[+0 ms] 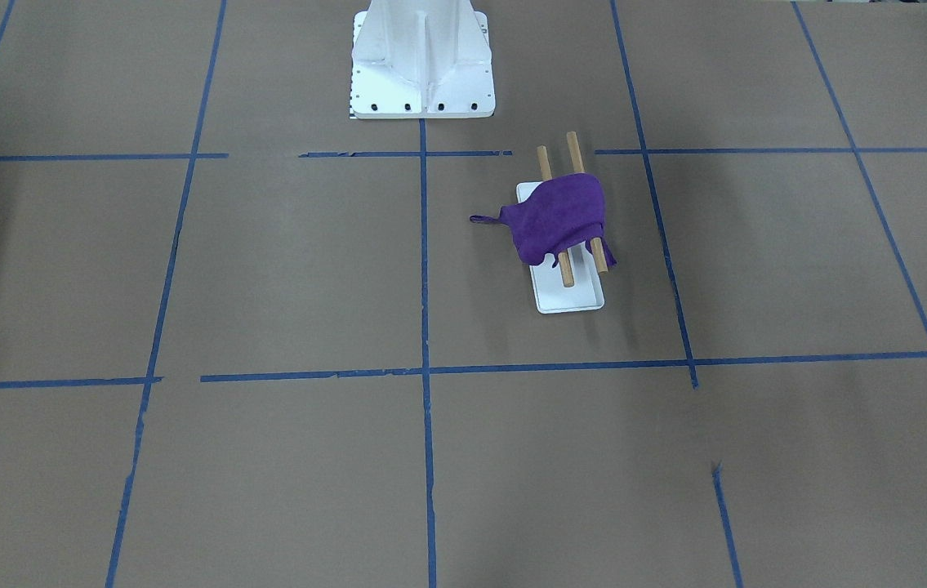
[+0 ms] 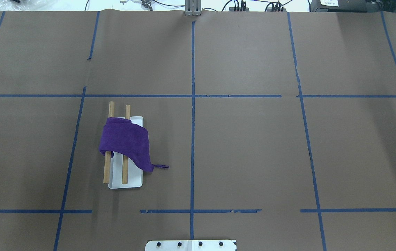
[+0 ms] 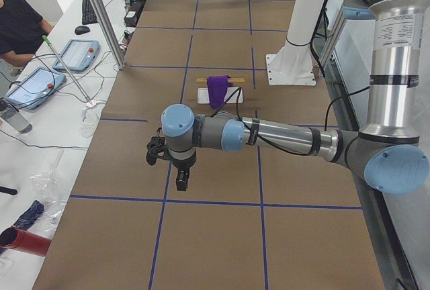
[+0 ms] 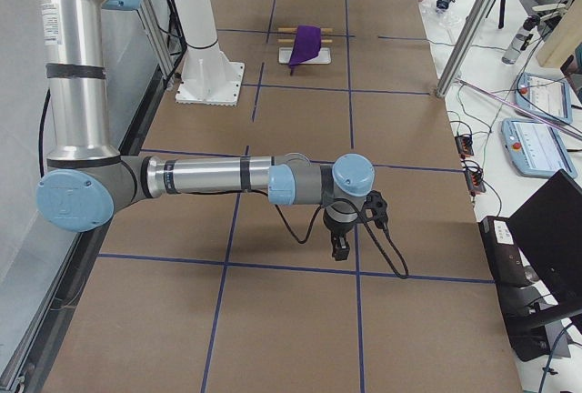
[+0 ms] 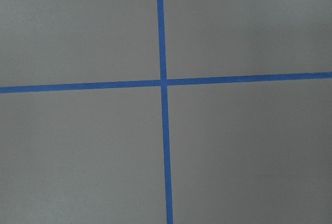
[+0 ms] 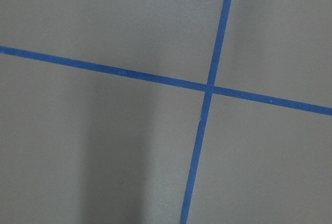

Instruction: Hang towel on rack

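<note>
The purple towel [image 1: 561, 216] lies draped across both wooden dowels of the rack [image 1: 569, 298], with its corner loop trailing onto the table. In the overhead view the towel [image 2: 126, 139] covers the middle of the rack [image 2: 128, 183], left of centre. My left gripper [image 3: 181, 182] shows only in the exterior left view, far from the towel [image 3: 217, 88], and I cannot tell whether it is open or shut. My right gripper [image 4: 339, 247] shows only in the exterior right view, far from the towel [image 4: 306, 43], and I cannot tell its state either. Both wrist views show only brown table and blue tape.
The large white bolted pedestal [image 1: 422, 65] stands near the rack, on the robot's side. An operator [image 3: 13, 21] sits beside the table with tablets [image 3: 74, 55]. A metal frame pole [image 3: 104, 18] stands at the table's edge.
</note>
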Motion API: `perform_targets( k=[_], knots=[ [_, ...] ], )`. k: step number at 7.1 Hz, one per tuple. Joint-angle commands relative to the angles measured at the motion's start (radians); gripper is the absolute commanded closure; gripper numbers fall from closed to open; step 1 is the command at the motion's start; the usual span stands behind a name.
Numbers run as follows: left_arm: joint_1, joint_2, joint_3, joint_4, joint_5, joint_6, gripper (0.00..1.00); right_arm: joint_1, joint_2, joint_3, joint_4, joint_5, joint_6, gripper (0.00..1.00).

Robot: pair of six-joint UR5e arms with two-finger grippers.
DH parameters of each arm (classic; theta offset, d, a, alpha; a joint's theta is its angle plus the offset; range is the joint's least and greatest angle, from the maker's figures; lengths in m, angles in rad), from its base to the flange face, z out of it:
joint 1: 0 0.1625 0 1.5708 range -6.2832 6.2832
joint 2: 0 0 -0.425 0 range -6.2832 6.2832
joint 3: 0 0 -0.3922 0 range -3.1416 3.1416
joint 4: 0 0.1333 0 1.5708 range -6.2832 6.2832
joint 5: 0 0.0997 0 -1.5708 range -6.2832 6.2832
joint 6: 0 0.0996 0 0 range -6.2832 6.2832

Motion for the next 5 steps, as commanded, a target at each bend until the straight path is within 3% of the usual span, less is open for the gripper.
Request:
perform_targets(
  k=[1, 5],
  knots=[
    [0.001, 0.032, 0.007, 0.040, 0.002, 0.064, 0.00, -0.008, 0.003, 0.005, -0.002, 0.003, 0.002, 0.00],
    [0.004, 0.034, 0.016, 0.048, 0.003, 0.074, 0.00, -0.011, 0.003, 0.033, -0.003, 0.006, 0.002, 0.00]
  ],
)
